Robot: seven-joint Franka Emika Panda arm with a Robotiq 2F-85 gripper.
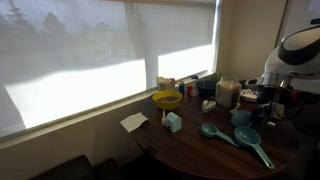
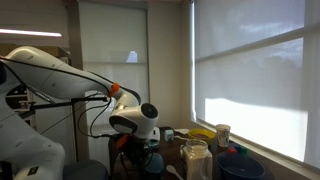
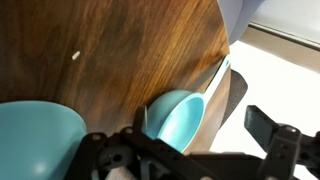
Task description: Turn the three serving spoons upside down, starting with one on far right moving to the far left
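Note:
In an exterior view, three teal serving spoons lie on the dark round table point(image 1: 190, 150): one at the left point(image 1: 210, 130), one nearer the front point(image 1: 251, 139), and one bowl point(image 1: 241, 117) close under the arm. My gripper point(image 1: 268, 103) hangs at the table's right side above them. In the wrist view my gripper point(image 3: 200, 125) is open, and a teal spoon bowl point(image 3: 175, 115) sits tilted between the fingers, close to the left finger point(image 3: 141, 120). Its handle point(image 3: 221, 72) runs off toward the table edge. A second teal bowl point(image 3: 35, 140) shows at the lower left.
A yellow bowl point(image 1: 167, 99), a small light-blue box point(image 1: 172, 122) and a white paper point(image 1: 133, 122) sit on the table's window side. A jar point(image 1: 227, 93) and other containers stand behind the spoons. The table edge point(image 3: 225, 40) runs close to the held-over spoon.

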